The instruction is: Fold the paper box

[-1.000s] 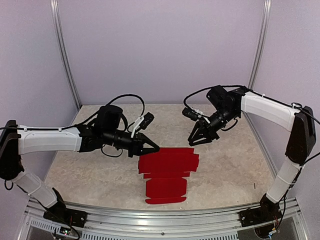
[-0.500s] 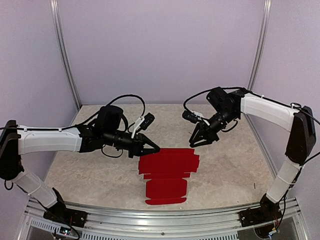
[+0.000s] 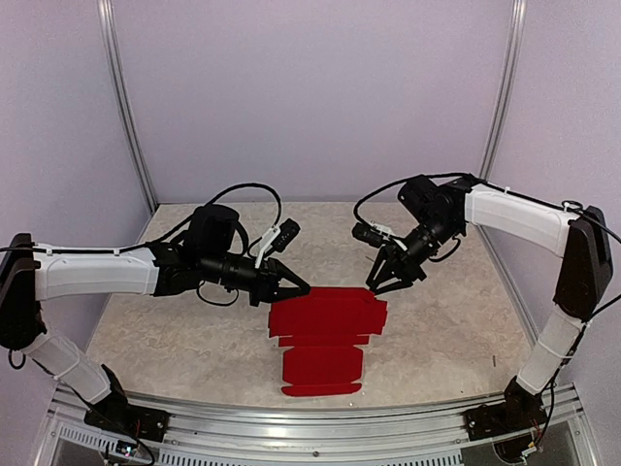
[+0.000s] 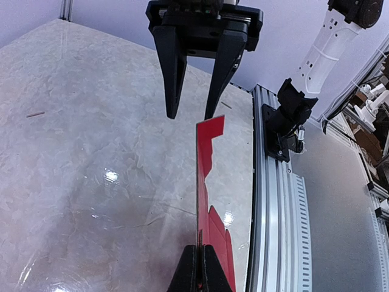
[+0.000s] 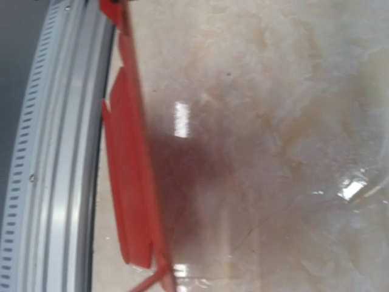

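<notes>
**Pinched at one corner, otherwise flat**

Top view: shows the paper box unfolded, held up off the table, between the two arms and near the front rail. Shows the left end effector closed tight on its far left corner. Shows the right end effector close by the far right corner, jaws partly apart, holding nothing.

Left wrist: looks along the red card edge-on, clamped between the closed fingers.

Right wrist: shows only card, table and rail.
</notes>
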Tool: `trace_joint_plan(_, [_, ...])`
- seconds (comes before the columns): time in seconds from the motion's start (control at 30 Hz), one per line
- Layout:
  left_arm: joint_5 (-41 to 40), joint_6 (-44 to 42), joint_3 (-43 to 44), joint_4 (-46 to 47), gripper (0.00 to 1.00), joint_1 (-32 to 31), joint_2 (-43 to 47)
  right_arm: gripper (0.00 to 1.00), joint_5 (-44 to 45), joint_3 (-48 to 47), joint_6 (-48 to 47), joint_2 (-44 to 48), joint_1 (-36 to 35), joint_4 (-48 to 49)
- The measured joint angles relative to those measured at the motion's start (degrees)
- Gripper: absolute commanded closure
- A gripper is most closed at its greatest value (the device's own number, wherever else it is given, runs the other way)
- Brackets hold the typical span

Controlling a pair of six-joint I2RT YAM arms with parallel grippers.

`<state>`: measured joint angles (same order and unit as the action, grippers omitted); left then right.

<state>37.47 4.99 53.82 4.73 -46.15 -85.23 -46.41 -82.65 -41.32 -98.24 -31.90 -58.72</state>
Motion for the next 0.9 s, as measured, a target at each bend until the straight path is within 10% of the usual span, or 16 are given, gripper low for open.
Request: trace_joint_plan(0.9, [1.8,0.1,0.1,0.0,1.00,-0.3,0.0,0.69,-3.1,-1.2,-0.6,-1.1,-2.6,-1.4])
